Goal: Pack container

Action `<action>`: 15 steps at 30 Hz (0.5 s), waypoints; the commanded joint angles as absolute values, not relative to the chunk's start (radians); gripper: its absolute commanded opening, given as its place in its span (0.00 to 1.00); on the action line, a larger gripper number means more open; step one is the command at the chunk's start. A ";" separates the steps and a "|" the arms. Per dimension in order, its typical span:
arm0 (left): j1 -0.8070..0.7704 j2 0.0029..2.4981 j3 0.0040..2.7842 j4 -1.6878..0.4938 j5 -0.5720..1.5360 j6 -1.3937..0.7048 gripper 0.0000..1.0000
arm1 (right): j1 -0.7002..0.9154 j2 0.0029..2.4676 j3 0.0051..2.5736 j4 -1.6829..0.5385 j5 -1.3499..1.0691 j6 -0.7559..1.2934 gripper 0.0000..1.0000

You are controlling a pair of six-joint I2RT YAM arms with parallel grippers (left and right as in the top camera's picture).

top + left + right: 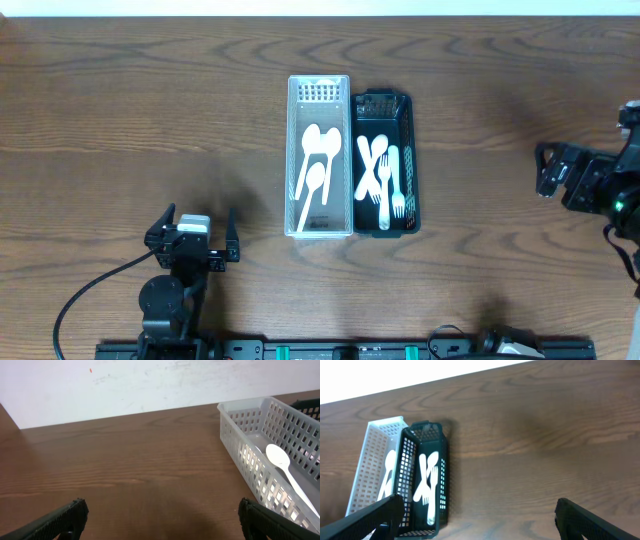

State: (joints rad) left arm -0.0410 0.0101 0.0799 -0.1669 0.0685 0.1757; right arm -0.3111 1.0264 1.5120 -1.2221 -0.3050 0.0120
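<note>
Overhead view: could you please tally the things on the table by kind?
White basket: 1
Black basket: 1
Spoons: 4
Forks: 3 (they overlap, so this is my best count)
Total: 9

Spoons (315, 160) in left basket (319, 94), forks (385, 175) and a spoon in right basket (381, 101)

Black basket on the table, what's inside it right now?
Inside the black basket lie white plastic forks, crossed over one another. Where they overlap, the lower ones are partly covered, so the exact count is unclear. A spoon also shows in it.
</note>
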 commanded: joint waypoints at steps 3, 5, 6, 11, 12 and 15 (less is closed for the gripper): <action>-0.036 0.004 0.051 -0.170 0.075 0.160 0.98 | -0.149 0.872 1.452 -1.203 -0.136 -0.024 0.99; -0.036 0.004 0.051 -0.170 0.075 0.160 0.98 | -0.066 0.804 1.398 -1.169 -0.097 -0.024 0.99; -0.036 0.004 0.051 -0.170 0.075 0.160 0.98 | -0.033 0.773 1.365 -1.143 -0.090 -0.025 0.99; -0.036 0.004 0.051 -0.170 0.075 0.160 0.98 | 0.078 0.599 1.103 -0.960 -0.091 -0.022 0.99; -0.036 0.004 0.051 -0.170 0.075 0.160 0.98 | 0.080 0.568 1.047 -0.926 -0.100 -0.022 0.99; -0.036 0.004 0.051 -0.170 0.075 0.160 0.98 | 0.079 0.476 0.862 -0.811 -0.109 -0.023 0.99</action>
State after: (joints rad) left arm -0.0410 0.0101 0.0788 -0.1627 0.0689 0.1757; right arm 0.0677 0.5247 0.9829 -0.8471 -0.1230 -0.0124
